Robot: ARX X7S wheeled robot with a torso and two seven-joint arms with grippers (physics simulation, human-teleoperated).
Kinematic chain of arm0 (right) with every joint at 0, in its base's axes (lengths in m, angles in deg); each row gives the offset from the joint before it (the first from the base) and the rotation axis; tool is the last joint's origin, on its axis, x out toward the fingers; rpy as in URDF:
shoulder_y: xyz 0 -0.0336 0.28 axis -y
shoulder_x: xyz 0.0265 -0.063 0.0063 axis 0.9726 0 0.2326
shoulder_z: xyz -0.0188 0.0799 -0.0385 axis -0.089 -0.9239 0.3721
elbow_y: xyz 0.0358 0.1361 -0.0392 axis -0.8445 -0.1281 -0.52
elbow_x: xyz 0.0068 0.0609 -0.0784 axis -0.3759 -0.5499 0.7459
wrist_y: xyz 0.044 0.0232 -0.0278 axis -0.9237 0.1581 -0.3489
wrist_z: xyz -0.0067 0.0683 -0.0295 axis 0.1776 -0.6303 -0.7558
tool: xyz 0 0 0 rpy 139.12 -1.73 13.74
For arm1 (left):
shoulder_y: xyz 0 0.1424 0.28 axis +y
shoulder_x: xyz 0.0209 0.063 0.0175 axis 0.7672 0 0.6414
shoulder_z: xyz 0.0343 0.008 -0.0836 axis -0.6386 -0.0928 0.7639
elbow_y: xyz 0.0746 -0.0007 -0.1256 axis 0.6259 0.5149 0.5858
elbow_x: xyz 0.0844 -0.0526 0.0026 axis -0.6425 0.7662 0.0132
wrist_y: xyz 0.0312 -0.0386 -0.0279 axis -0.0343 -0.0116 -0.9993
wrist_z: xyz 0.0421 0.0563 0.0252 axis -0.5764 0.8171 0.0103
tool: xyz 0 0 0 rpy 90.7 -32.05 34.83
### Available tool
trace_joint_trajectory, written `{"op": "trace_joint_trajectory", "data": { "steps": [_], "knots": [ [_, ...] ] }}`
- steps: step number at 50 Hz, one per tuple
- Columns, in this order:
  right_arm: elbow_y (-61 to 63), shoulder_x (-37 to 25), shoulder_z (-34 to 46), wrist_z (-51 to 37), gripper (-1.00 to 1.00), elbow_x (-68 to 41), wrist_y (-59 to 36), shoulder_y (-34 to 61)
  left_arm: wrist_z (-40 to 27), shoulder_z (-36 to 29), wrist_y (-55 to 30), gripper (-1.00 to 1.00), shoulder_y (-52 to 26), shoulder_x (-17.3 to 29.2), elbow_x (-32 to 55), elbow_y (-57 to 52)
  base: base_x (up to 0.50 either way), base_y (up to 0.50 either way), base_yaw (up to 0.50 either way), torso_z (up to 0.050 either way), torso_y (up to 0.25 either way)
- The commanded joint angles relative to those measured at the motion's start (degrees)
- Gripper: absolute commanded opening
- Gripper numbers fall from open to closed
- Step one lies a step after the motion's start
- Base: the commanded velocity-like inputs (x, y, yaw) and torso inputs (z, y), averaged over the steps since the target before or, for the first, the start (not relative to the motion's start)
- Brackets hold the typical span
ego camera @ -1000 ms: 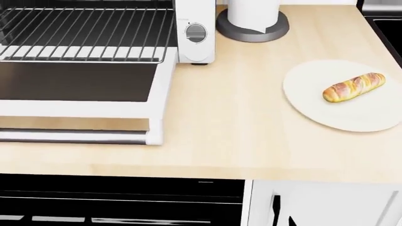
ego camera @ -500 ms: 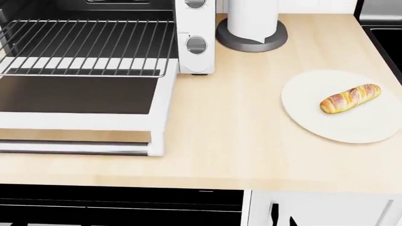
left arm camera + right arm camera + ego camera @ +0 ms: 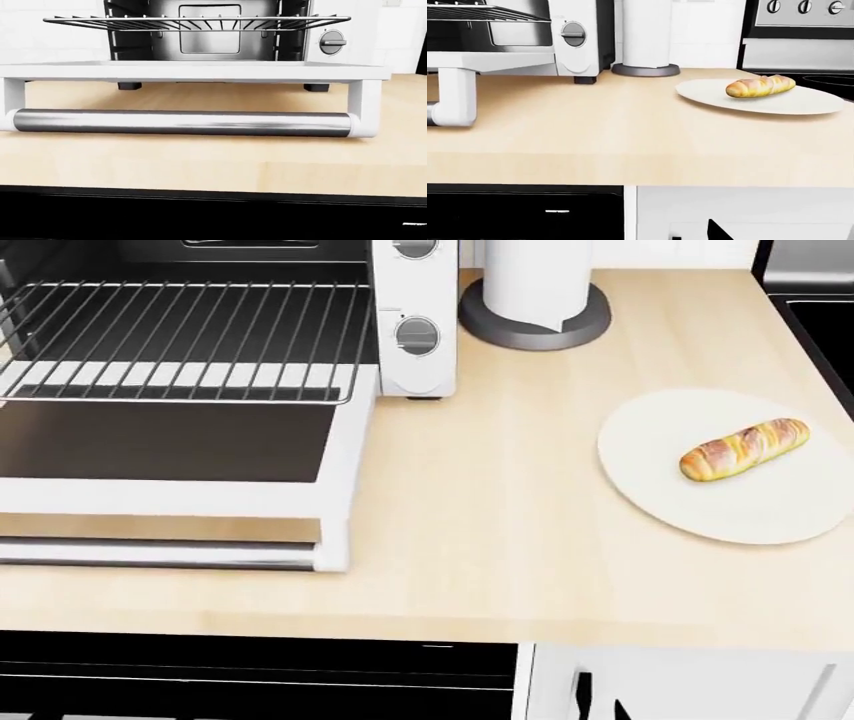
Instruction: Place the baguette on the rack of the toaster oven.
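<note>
The baguette (image 3: 745, 449) lies on a round cream plate (image 3: 667, 490) at the right of the wooden counter; it also shows in the right wrist view (image 3: 760, 86). The white toaster oven (image 3: 414, 360) stands at the back left with its door folded down flat. Its wire rack (image 3: 187, 340) is pulled out over the door and holds nothing; it also shows in the left wrist view (image 3: 200, 21). The tip of the right gripper just shows at the bottom of the right wrist view. Both wrist cameras look from just above the counter's front edge.
The open door's glass panel (image 3: 174, 440) and steel handle bar (image 3: 180, 122) reach toward the counter's front. A paper towel roll on a dark base (image 3: 534, 290) stands right of the oven. A black stove (image 3: 800, 30) adjoins the counter's right end.
Over the first half second the head view shifted, so oven, plate and baguette sit lower in the picture. Nothing on the counter has moved since.
</note>
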State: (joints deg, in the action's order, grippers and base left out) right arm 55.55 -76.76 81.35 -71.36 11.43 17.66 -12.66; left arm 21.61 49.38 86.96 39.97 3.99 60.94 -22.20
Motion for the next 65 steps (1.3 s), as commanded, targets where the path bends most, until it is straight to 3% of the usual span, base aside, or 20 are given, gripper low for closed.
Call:
{"op": "trace_joint_trajectory", "data": {
  "steps": [1,2,11,17,21,30,37,44,65],
  "knots": [
    [2.4,-0.5,-0.1,-1.1,1.00,-0.4,-0.8,0.0,-1.0,0.1,-2.6,1.00,0.5,1.2,0.8,-6.0,0.00,0.00,0.00,0.000,0.000],
    [3.8,-0.6,0.0,-1.3,1.00,-0.4,-1.2,-0.2,-0.2,0.7,-6.8,1.00,0.2,1.1,4.9,-8.5,0.00,0.00,0.00,0.000,0.000],
    [21.8,-3.3,-0.6,-4.5,1.00,-1.7,-16.9,2.5,-3.4,0.8,-26.6,1.00,-3.0,6.0,7.8,-27.5,0.00,0.00,0.00,0.000,0.000],
    [31.6,-5.8,-4.9,-6.2,1.00,-7.0,-31.9,8.6,-4.3,4.2,-39.3,1.00,-8.8,8.8,13.5,-35.1,0.00,0.00,0.00,0.000,0.000],
    [30.8,-8.0,-6.4,-5.5,1.00,-7.9,-35.2,11.4,-1.7,4.9,-42.0,1.00,-12.6,12.6,14.6,-34.8,0.00,0.00,0.00,0.000,0.000],
    [35.6,-12.2,-14.2,-5.9,1.00,-13.2,-44.4,14.8,-3.6,14.1,-52.5,1.00,-19.1,16.3,21.7,-38.1,0.00,0.00,0.00,0.000,0.000],
    [40.4,-14.2,-19.1,-8.7,1.00,-16.6,-54.9,18.1,-7.2,22.4,-68.8,1.00,-26.4,17.5,33.1,-43.3,0.00,0.00,0.00,0.000,0.000],
    [40.7,-15.4,-19.7,-10.7,1.00,-16.8,-59.8,18.6,-8.4,24.1,-73.3,1.00,-31.5,18.4,36.2,-43.2,0.00,0.00,0.00,0.000,0.000],
    [42.2,-15.4,-24.0,-9.3,1.00,-18.7,-57.5,14.0,-7.6,23.4,-71.8,1.00,-28.0,20.0,35.5,-42.2,0.07,0.00,0.00,0.000,0.000]
  ]
}}
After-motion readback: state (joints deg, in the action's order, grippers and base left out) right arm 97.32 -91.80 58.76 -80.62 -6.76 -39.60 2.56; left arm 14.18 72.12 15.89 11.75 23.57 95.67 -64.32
